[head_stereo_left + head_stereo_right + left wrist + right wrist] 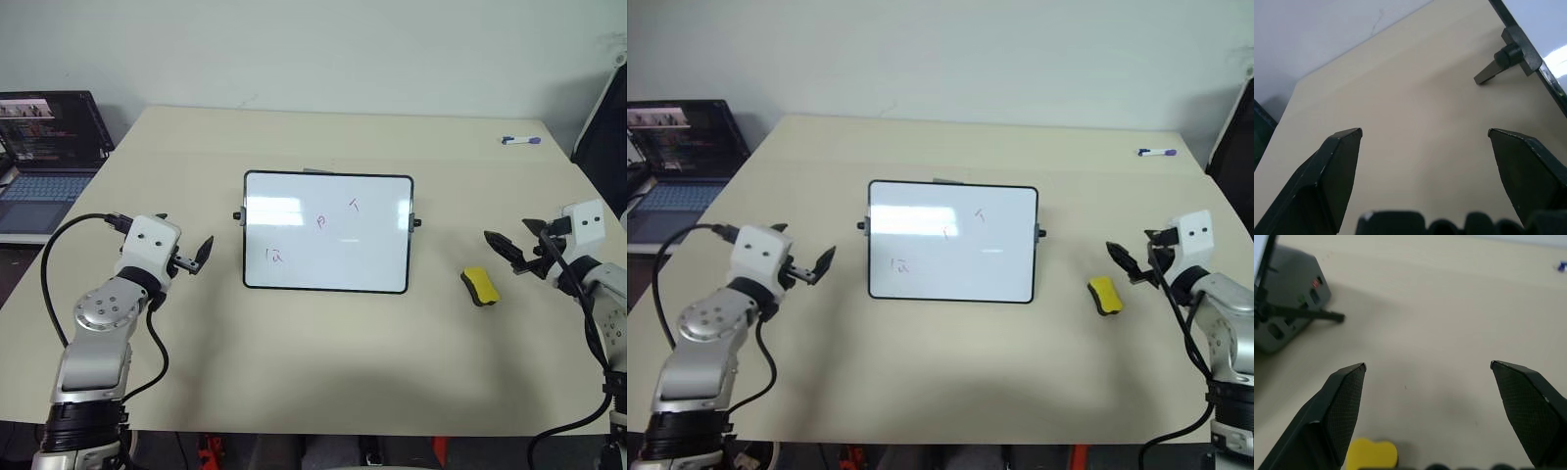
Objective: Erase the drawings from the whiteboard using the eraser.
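**Both end effectors empty, board still marked**

The small yellow block-shaped sponge eraser (480, 286) lies on the beige worktop (313, 372), between the black-framed white glossy whiteboard (327, 233) with scribbled drawings (322, 222) and the wide-spread right end effector (511, 250). The left end effector (196, 258) is equally wide.

open table (323, 352) around eraser (480, 286), whiteboard (327, 233) well apart, right pincer (511, 251) near, unobstructed

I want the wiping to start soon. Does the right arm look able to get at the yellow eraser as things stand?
Probably yes. The eraser lies alone on the table, just beside the right gripper, whose jaws stand open and empty. Nothing lies between them; the whiteboard stands apart, further left.
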You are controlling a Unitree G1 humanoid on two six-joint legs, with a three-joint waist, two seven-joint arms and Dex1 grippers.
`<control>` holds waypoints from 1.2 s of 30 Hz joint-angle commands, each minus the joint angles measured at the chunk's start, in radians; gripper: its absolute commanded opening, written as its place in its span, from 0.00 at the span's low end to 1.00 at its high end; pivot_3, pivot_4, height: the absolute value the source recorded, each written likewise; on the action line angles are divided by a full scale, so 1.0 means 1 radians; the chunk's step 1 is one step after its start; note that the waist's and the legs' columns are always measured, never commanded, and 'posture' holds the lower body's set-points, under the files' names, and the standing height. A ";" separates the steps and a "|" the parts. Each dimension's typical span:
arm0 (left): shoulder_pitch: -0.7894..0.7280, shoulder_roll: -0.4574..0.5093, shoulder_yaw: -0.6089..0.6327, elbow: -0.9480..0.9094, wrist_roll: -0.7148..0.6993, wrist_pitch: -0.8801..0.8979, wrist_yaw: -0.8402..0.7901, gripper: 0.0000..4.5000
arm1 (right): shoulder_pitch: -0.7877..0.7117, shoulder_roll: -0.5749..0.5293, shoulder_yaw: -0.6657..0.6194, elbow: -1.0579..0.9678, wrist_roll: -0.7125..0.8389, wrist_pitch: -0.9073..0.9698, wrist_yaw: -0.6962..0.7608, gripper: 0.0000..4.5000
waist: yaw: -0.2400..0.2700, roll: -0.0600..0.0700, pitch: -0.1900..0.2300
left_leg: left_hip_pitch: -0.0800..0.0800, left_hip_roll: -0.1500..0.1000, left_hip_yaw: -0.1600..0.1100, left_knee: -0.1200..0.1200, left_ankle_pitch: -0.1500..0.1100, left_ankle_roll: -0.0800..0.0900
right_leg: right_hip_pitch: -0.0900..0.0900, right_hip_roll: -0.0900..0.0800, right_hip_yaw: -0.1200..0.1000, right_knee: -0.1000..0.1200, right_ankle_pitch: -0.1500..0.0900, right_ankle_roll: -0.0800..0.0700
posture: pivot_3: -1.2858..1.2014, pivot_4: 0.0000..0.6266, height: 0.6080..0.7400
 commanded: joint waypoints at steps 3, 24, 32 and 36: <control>-0.034 -0.001 -0.012 0.022 0.037 -0.055 0.020 1.00 | -0.011 -0.019 -0.040 -0.043 0.010 0.005 -0.018 0.99 | -0.002 0.000 0.000 | 0.003 0.000 0.000 0.000 0.000 0.000 | 0.002 0.001 0.000 0.000 0.000 0.000 | 0.52 0.24 1.00; -0.193 0.390 0.054 0.019 -0.354 0.087 -0.668 1.00 | 0.022 0.000 -0.070 -0.326 0.181 0.245 -0.055 0.99 | -0.001 0.001 0.001 | 0.004 0.001 0.000 -0.002 0.000 0.000 | 0.002 0.001 0.000 -0.001 -0.001 0.000 | 0.52 0.24 1.00; -0.313 0.391 -0.075 0.005 -0.370 0.044 -0.849 1.00 | 0.176 0.015 -0.077 -0.493 0.196 0.351 -0.141 0.99 | 0.001 0.001 0.001 | 0.002 0.000 0.000 -0.003 0.000 0.000 | 0.002 0.002 -0.001 -0.003 -0.002 0.001 | 0.52 0.24 1.00; -0.374 0.322 -0.155 -0.025 -0.377 0.024 -0.879 1.00 | 0.163 0.046 -0.058 -0.514 0.185 0.374 -0.203 0.99 | -0.001 0.001 0.001 | 0.002 0.000 0.000 -0.002 0.000 0.000 | 0.002 0.002 0.000 -0.003 -0.004 0.005 | 0.52 0.24 1.00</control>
